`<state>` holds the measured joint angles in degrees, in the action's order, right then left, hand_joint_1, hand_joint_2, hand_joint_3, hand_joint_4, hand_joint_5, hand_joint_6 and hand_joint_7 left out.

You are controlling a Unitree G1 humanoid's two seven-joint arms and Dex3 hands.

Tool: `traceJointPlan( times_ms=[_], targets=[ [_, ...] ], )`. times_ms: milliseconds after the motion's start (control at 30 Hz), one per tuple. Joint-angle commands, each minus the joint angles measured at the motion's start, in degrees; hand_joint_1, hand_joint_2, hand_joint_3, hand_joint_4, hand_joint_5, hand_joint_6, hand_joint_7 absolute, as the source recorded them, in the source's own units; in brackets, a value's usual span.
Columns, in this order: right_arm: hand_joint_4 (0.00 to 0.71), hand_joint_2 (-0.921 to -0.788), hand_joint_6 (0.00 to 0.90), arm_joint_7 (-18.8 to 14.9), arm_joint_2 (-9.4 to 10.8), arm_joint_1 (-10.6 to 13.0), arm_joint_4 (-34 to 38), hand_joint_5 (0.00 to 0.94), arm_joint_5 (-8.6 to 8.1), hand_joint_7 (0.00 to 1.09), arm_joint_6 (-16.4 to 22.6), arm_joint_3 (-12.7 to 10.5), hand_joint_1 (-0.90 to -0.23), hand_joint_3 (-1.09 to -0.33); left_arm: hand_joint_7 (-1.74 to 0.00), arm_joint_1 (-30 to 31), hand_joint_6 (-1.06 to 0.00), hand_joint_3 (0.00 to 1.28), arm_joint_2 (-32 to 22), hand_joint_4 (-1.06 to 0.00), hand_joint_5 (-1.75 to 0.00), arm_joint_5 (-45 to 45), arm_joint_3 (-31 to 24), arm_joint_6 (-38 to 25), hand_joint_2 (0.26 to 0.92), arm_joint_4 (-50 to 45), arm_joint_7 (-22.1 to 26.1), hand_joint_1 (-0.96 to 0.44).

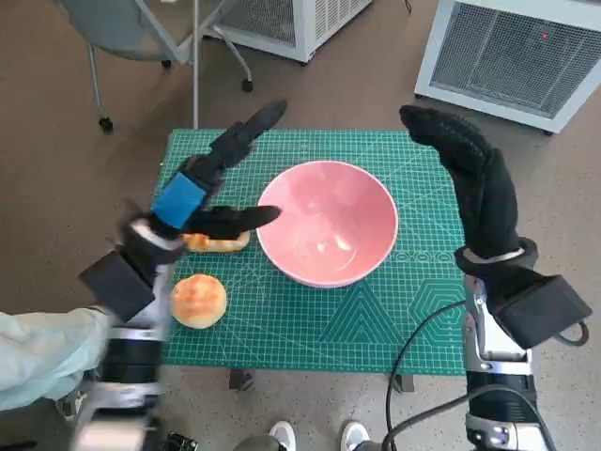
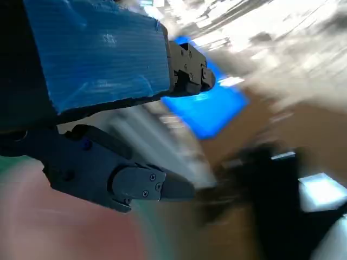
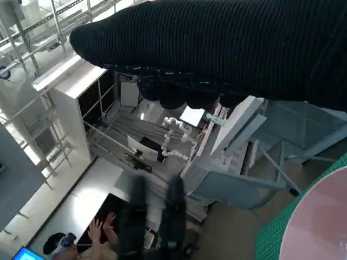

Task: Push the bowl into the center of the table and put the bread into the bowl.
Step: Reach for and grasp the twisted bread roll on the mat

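- Pink bowl (image 1: 327,222) sitting roughly mid-mat on the green cutting mat (image 1: 413,310); push step looks done or nearly so.
- Bowl holding no bread as yet.
- Round bread roll (image 1: 198,300) lying left of the bowl and nearer the robot; a second piece of bread (image 1: 218,243) just beside the bowl's left rim.
- Left hand (image 1: 211,178) above that second piece, fingers spread, gripping nothing.
- Right hand (image 1: 470,174) raised right of the bowl, fingers extended, empty.
- Still to do: grasping bread and placing it inside.

The pink bowl (image 1: 327,223) stands near the middle of the green table (image 1: 376,319). The left hand (image 1: 214,184) hovers with fingers spread above one of two pieces of bread (image 1: 198,300). The gloved right hand (image 1: 470,178) is raised beside the bowl, holding nothing.
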<state>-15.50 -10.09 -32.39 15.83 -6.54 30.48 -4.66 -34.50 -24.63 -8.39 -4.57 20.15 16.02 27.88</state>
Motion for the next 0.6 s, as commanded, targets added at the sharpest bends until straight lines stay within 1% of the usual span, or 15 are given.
traceJointPlan(
  times_ms=[33,67,133,233,367,600],
  targets=[
    [0.180,-0.921,-0.001,0.1,0.7,0.8,1.3,0.003,-0.01,0.57,-0.5,0.5,-0.744,-0.735,-0.04,0.1,-0.13,0.01,-8.4,-0.01,0.00,-15.6,5.0,-22.7,0.739,-9.2,3.2,-0.09],
    [0.180,-0.921,-0.001,0.1,0.7,0.8,1.4,0.003,0.00,0.57,-0.5,0.5,-0.741,-0.735,-0.04,-0.2,-0.14,0.01,-8.6,0.00,0.00,-17.0,5.6,-24.9,0.734,-9.6,3.5,-0.06],
    [0.181,-0.921,-0.001,0.2,0.8,0.7,1.7,0.003,0.14,0.57,-0.4,0.6,-0.737,-0.737,-0.04,-0.7,-0.15,0.01,-8.5,0.00,0.00,-18.8,6.6,-27.3,0.731,-9.1,3.3,-0.03],
    [0.182,-0.921,-0.001,0.1,0.8,0.5,2.2,0.003,0.23,0.56,-0.2,0.7,-0.730,-0.743,-0.04,-1.3,-0.17,0.01,-7.9,0.00,0.00,-19.7,7.8,-27.7,0.729,-6.1,1.9,-0.03],
    [0.183,-0.921,-0.001,0.0,0.9,0.2,2.9,0.003,0.24,0.56,0.1,0.9,-0.724,-0.753,-0.04,-2.3,-0.21,0.00,-7.5,-0.01,0.00,-20.8,10.1,-29.0,0.727,-3.0,1.2,-0.08],
    [0.183,-0.921,-0.001,-0.4,1.0,-0.3,4.0,0.003,0.08,0.56,0.5,0.9,-0.720,-0.760,-0.03,-5.3,-0.27,0.00,-6.6,-0.05,-0.01,-23.7,15.3,-30.4,0.724,4.0,-0.3,-0.12]
  ],
)
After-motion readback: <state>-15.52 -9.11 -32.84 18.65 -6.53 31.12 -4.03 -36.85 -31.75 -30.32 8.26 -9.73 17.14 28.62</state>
